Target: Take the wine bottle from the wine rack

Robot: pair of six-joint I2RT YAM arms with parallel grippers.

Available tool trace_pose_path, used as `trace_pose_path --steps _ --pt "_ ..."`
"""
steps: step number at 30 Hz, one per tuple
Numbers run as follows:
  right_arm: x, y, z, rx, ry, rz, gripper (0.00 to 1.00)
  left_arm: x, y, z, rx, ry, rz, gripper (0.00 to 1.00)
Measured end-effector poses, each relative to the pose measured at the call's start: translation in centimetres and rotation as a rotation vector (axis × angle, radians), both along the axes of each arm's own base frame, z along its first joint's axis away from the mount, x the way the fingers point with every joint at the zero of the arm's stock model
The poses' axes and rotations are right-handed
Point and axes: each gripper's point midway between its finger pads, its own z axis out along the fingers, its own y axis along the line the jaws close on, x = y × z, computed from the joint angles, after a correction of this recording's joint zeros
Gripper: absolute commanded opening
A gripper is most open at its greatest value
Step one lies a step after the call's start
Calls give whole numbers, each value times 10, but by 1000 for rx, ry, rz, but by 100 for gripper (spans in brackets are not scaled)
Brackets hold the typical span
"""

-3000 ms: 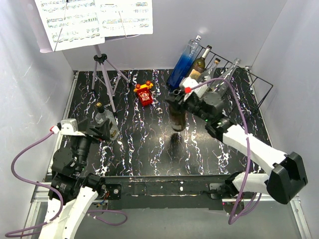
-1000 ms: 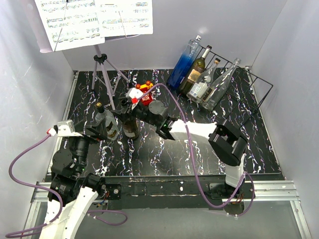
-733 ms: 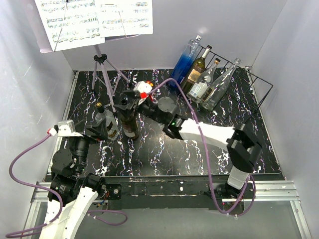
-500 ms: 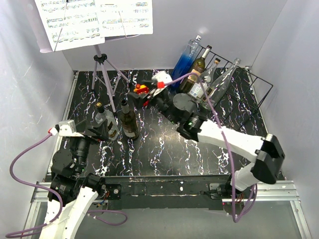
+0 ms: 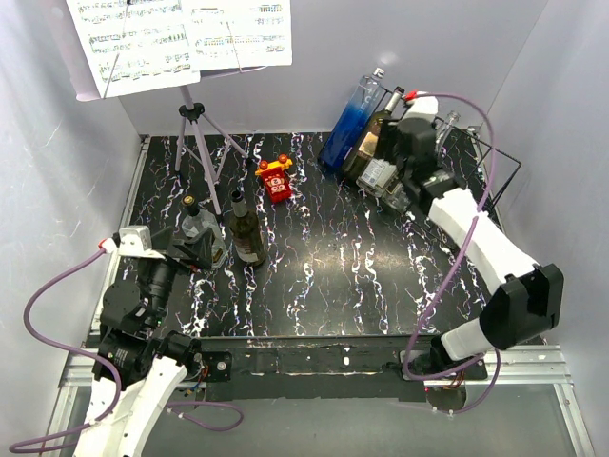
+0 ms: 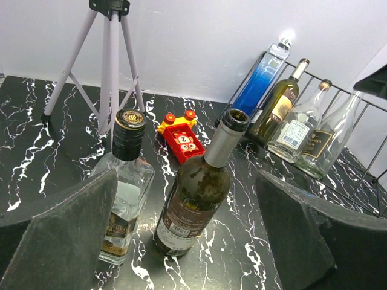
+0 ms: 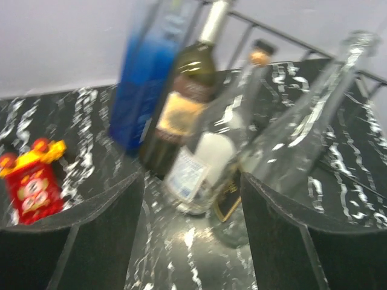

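Black white-veined tabletop (image 5: 362, 267) inside pale walls (image 5: 561, 95) — left gripper (image 6: 185, 174) and right gripper (image 7: 191, 176) both gape, gripping nothing.

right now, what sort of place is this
Probably a robot test booth: white walls box in a marbled table, a left arm and right arm are bolted at its near edge; the wine rack and music stand look staged.
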Motion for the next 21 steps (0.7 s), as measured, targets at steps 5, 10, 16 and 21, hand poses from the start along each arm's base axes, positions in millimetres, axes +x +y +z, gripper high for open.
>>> trace_pose_path --steps 5,10,16,21 --pt "38 -75 2 48 50 -193 70 1 -4 -2 5 8 -17 98" --pt "69 -125 -10 94 90 -319 70 1 -6 -1 5 4 -30 98" --pt "102 -159 -41 147 176 -385 70 2 -7 -2 7 8 -33 98" --pt "121 -173 -57 177 206 -409 69 2 -7 -2 7 9 -33 98"
